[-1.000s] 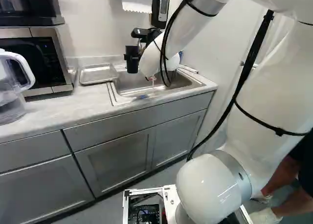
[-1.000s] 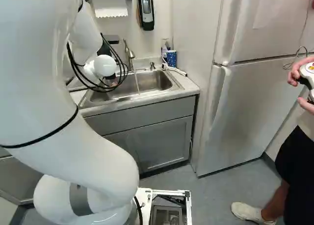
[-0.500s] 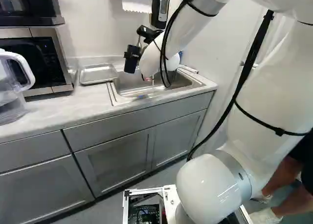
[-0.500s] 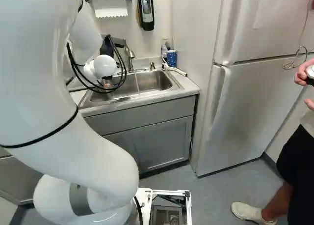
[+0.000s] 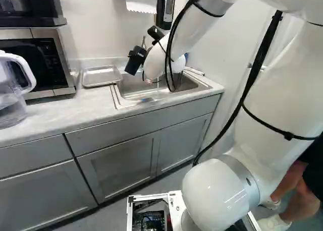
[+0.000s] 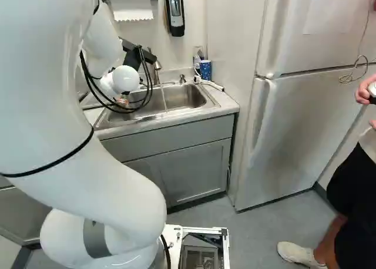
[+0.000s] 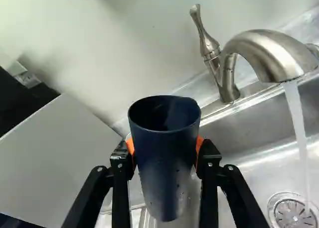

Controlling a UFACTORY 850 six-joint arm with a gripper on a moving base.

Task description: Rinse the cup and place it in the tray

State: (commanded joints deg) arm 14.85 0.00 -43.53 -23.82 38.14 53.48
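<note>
Left base view: pale mottled counter (image 5: 65, 109); shallow metal tray (image 5: 101, 76) left of centre. Gripper (image 7: 165, 147) tilts further than 1 s ago; probably draining.

Right base view: water (image 6: 165, 98) falls into brushed-steel sink (image 6: 191, 96), centre.

Wrist view: pincer clamps smooth, tapered navy cup (image 7: 167, 173), droplet-flecked, beside the stream.

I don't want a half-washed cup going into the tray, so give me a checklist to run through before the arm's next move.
1. Dark blue cup gripped from both sides by the hand: ok.
2. Water running from the faucet: ok.
3. Cup under the stream: not ok, it is off to one side, and the water falls past it into the sink.
4. Cup rinsed clean inside: cannot tell, the bottom is in shadow.
5. Tray beside the sink, on the counter: ok.
</note>
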